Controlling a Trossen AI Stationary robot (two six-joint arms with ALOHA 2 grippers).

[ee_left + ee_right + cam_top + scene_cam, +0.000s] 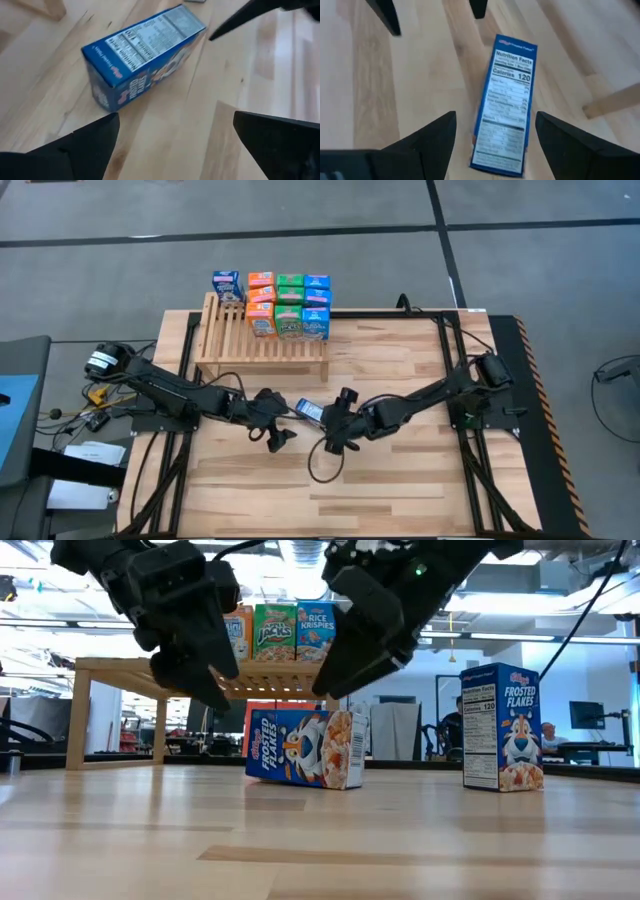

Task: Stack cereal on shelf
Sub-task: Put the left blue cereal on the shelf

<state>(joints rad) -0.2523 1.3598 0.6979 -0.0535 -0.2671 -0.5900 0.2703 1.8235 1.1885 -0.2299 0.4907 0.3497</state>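
Observation:
A blue cereal box [308, 411] lies on the tabletop on one long narrow side, its nutrition panel [506, 100] facing up. It sits between my two grippers. My left gripper [275, 418] hovers open just to its left, its fingers [95, 142] short of the box [142, 50]. My right gripper [335, 420] is open on its right, and its fingers [432, 137] stand on either side of the box's near end without touching it. Several cereal boxes [285, 305] stand on the far part of the slatted shelf [255, 345].
In the low view a second blue cereal box [502, 727] stands upright on the table to the right. One more blue box [227, 285] stands at the shelf's far left corner. The near half of the tabletop [400, 490] is bare wood.

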